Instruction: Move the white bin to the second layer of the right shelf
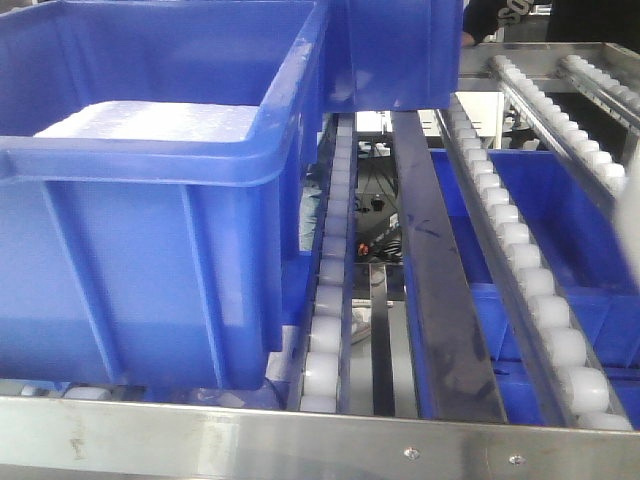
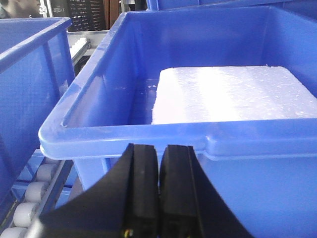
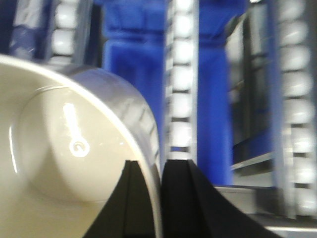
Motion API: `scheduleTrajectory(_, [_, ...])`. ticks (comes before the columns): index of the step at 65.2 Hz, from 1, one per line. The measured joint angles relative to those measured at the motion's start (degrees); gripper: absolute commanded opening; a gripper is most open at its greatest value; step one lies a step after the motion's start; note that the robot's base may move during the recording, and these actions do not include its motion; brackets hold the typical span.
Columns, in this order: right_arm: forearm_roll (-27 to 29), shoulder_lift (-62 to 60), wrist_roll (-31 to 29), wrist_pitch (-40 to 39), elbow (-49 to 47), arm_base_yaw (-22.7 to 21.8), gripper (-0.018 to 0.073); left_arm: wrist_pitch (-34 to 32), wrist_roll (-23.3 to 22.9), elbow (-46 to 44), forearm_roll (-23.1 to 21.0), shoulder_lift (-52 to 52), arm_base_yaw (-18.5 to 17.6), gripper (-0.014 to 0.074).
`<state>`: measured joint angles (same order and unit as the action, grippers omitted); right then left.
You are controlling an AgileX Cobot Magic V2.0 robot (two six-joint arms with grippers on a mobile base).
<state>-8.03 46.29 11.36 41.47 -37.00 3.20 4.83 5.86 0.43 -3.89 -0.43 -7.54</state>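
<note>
The white bin [image 3: 64, 163] is cream plastic, smooth and very glossy, with bright reflections on its inner wall. The blue crate [image 1: 150, 250] is smooth plastic with a soft shine, and the white foam block [image 2: 228, 94] inside it looks matt and grainy. The shelf rail [image 1: 320, 440] is brushed steel with rivets, and the rollers [image 1: 325, 330] are white, slightly translucent plastic. The right pincer [image 3: 161, 198] fingers are matt black.

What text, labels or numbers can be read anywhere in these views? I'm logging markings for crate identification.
"SO": partial white letters on a dark surface at the top edge of the front view, cut off by the frame.
Round embossed mark on the white bin's inner base: too blurred to read.
The blue crate, the foam block and the steel front rail carry no readable text.
</note>
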Motion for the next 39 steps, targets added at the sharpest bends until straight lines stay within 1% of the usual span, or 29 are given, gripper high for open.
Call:
scheduleTrajectory(3, [1.94, 1.41, -2.24, -1.14, 0.00, -1.46, 0.0048, 0.00, 0.00, 0.00, 0.00, 0.00, 0.00, 0.0085])
scheduleTrajectory(7, [3.16, 2.89, -5.12, -2.28, 0.00, -3.36, 0.0048, 0.00, 0.00, 0.00, 0.00, 0.00, 0.00, 0.0085])
scheduleTrajectory(14, [4.47, 4.52, -7.62, -3.94, 0.00, -6.58, 0.0048, 0.00, 0.00, 0.00, 0.00, 0.00, 0.00, 0.0085])
scheduleTrajectory(35, [8.03, 7.98, -8.32, -5.22, 0.00, -7.59, 0.0048, 0.00, 0.00, 0.00, 0.00, 0.00, 0.00, 0.0085])
scheduleTrajectory(39, [8.03, 9.09, -8.38, -5.77, 0.00, -7.72, 0.0048, 0.00, 0.00, 0.00, 0.00, 0.00, 0.00, 0.0085])
